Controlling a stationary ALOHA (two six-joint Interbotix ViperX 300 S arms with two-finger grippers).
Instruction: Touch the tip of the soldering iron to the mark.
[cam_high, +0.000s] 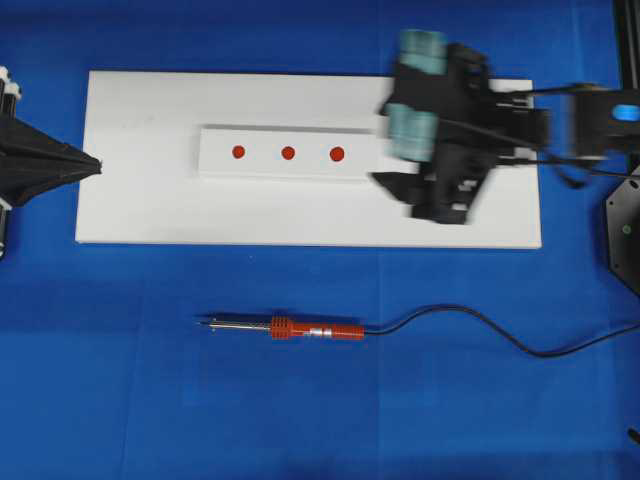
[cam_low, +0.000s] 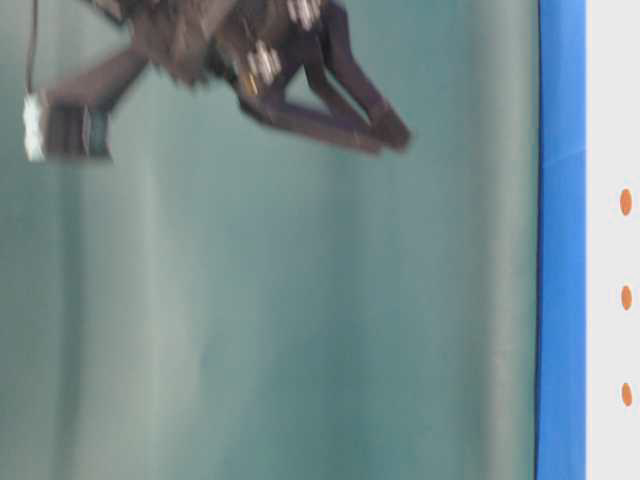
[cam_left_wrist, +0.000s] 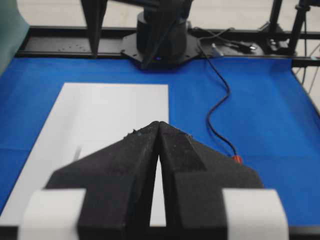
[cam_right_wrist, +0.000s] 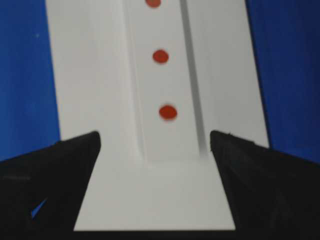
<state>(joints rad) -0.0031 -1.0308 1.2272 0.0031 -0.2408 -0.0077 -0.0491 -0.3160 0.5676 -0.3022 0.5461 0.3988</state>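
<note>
Closest to the overhead camera hangs the right end effector (cam_high: 400, 160), blurred, its jaws spread wide and holding nothing; it sits above the right part of the white board (cam_high: 140, 200), and its own wrist view shows the raised white strip (cam_right_wrist: 175, 140) with red marks between the two open fingers (cam_right_wrist: 55, 175); the nearest mark (cam_right_wrist: 168, 112) lies almost centred there. Left end effector (cam_left_wrist: 158, 125) hangs in the air over the left edge of the board, its jaws pressed together on nothing.

Well apart from both, the soldering iron (cam_high: 300, 328) lies flat on the blue table (cam_high: 120, 400) below the board; its orange-red handle points right, its silver shaft and tip point left, and its black cord (cam_high: 470, 325) trails off to the right edge.

Judging from this, the step in hand is fetching the tool, since nothing is gripped yet. To do it well, the right end effector should come down over the middle of the handle with the jaws set across its length; gripping the thin shaft would likely let the iron swivel. A firm hold near the handle's balance point should keep the tip steady; the cord may drag, so slack on the right ought to be allowed for before the tip is carried to a mark.
</note>
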